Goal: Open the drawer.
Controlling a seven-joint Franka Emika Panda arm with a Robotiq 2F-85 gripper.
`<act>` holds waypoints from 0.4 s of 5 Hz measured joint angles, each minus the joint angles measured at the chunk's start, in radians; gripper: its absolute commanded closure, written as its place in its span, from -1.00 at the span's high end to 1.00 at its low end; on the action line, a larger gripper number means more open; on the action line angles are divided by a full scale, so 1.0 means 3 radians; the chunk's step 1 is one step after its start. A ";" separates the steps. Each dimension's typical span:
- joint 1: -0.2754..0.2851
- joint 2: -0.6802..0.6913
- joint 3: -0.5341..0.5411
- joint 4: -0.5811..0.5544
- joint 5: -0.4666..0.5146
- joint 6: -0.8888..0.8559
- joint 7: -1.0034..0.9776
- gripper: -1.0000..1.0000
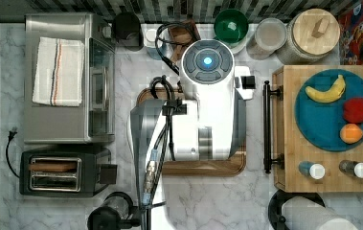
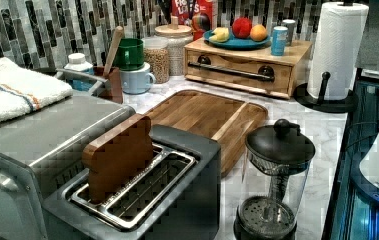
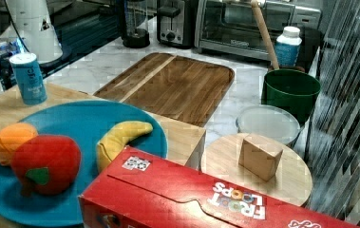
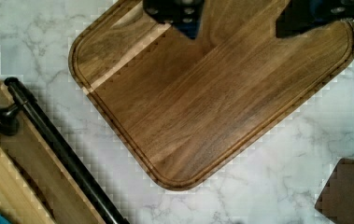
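The drawer [image 1: 284,125] is seen shut at the top view's right, its black handle [image 1: 266,127] running top-to-bottom, facing the cutting board [image 1: 203,166]. The pincer [image 4: 240,21] appears parted above the board.

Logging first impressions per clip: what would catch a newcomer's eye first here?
The blue plate of toy fruit atop the bamboo drawer at the top view's right, and the white arm hanging over the dark wooden tray at centre. The gripper is open above the tray.
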 measured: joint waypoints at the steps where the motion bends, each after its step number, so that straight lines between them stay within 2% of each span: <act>1: -0.0008 0.0007 -0.0001 -0.0007 -0.0023 0.0048 -0.0001 1.00; 2: -0.0001 0.0014 -0.0017 -0.0013 -0.0015 0.0043 -0.0001 1.00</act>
